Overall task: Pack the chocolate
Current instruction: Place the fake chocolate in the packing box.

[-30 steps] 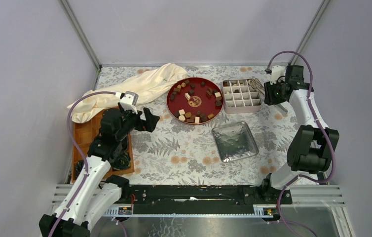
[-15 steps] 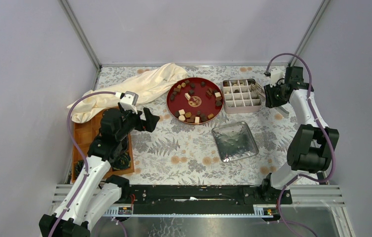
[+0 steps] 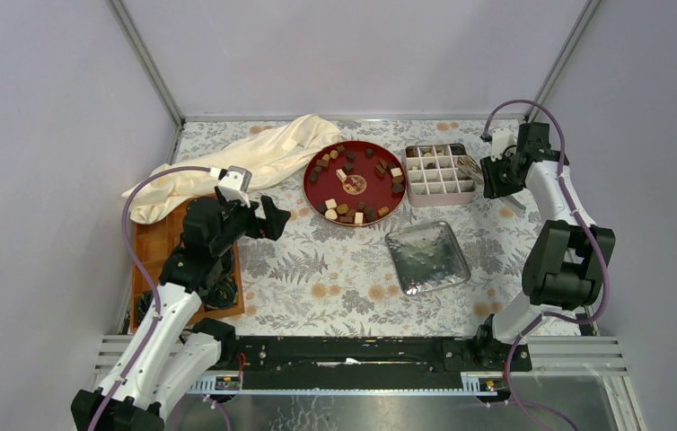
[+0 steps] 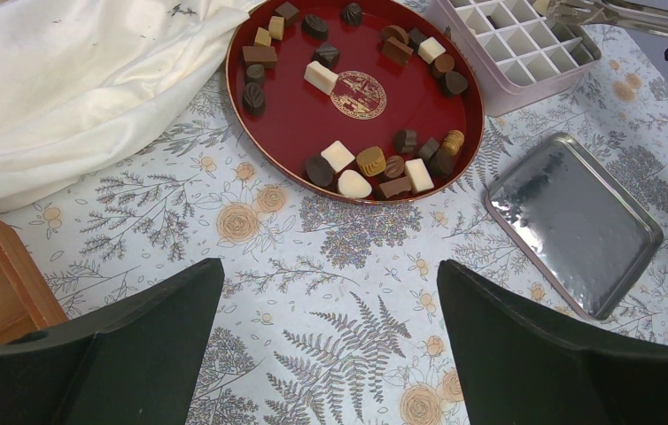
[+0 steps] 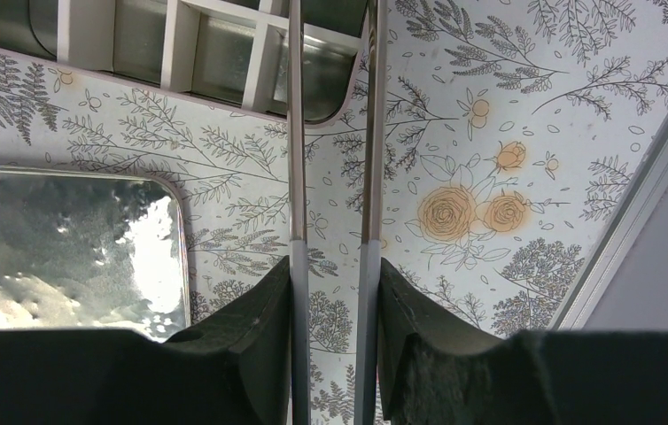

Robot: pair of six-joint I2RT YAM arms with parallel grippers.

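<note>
Many small dark, tan and cream chocolates (image 3: 341, 175) lie on a round red tray (image 3: 308, 189), which also shows in the left wrist view (image 4: 295, 115) with the pieces (image 4: 337, 156). A tin box with a white grid (image 3: 440, 175) stands to its right, with a few pieces in its far cells. My right gripper (image 3: 499, 175) is shut on metal tongs (image 5: 370, 133), whose tips reach over the box's corner (image 5: 180, 44). My left gripper (image 4: 330, 274) is open and empty, above the tablecloth left of the red tray.
A silver lid (image 3: 426, 258) lies in front of the box. A cream cloth (image 3: 236, 166) is bunched at the back left. A wooden box (image 3: 151, 242) with dark coiled items (image 3: 223, 292) sits at the left edge. The enclosure wall is close behind the right arm.
My right wrist has shifted slightly, with the tongs still in it near the box's right end. The left arm has not moved.
</note>
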